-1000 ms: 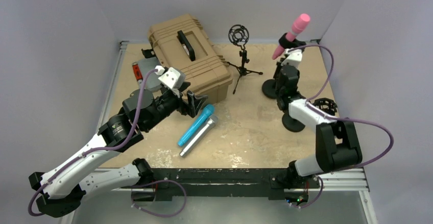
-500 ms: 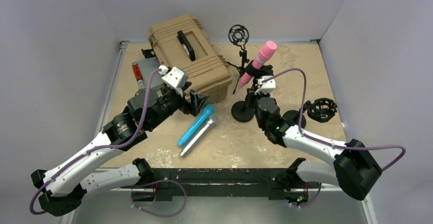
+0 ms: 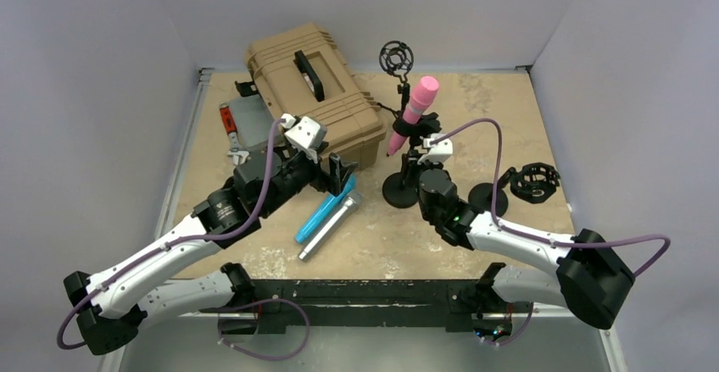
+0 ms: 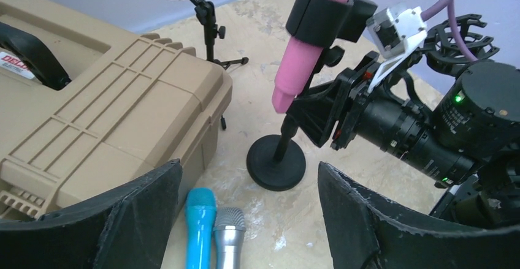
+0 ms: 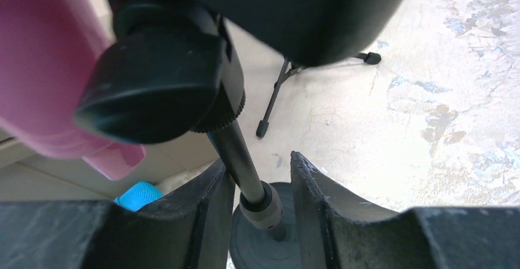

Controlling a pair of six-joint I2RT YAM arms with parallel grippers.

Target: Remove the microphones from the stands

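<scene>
- The pink microphone (image 3: 413, 109) sits tilted, head up, in the clip of the stand (image 3: 398, 191), just right of the tan case (image 3: 335, 105).
- The right tool (image 5: 256, 186) is opening around the stand's post, below the clip.
- The left tool (image 4: 248, 168) hangs with its fingers wide apart at the case's front corner.
- Under it, a blue microphone (image 3: 325, 209) and a silver microphone (image 3: 331, 225) lie side by side on the bench (image 3: 492, 126).

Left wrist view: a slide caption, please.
Right gripper is opening around the stand's pole; pink microphone sits in the clip.
</scene>
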